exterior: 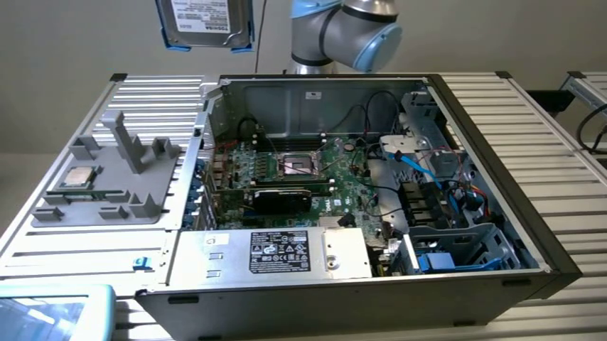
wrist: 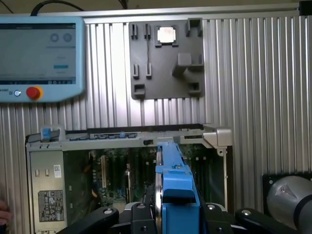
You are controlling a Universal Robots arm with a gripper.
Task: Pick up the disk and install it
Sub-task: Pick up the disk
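Observation:
The disk (exterior: 205,23), a silver hard drive with a white label in a bright blue bracket, hangs high above the open computer case's edge, toward the exterior view's left. In the wrist view I see the disk (wrist: 176,187) edge-on, blue bracket toward the camera. My gripper (wrist: 178,217) is shut on the disk, with black fingers (wrist: 105,217) pressed in from both sides. Below it lie the case's edge and the motherboard (wrist: 117,175).
The grey fixture plate (exterior: 104,202) carries a square processor chip (exterior: 76,177). Inside the case are the motherboard (exterior: 294,167), a silver box with a black label (exterior: 284,252) and a blue-trimmed drive cage (exterior: 455,256) amid loose cables. A teach pendant (wrist: 39,58) lies on the ribbed table.

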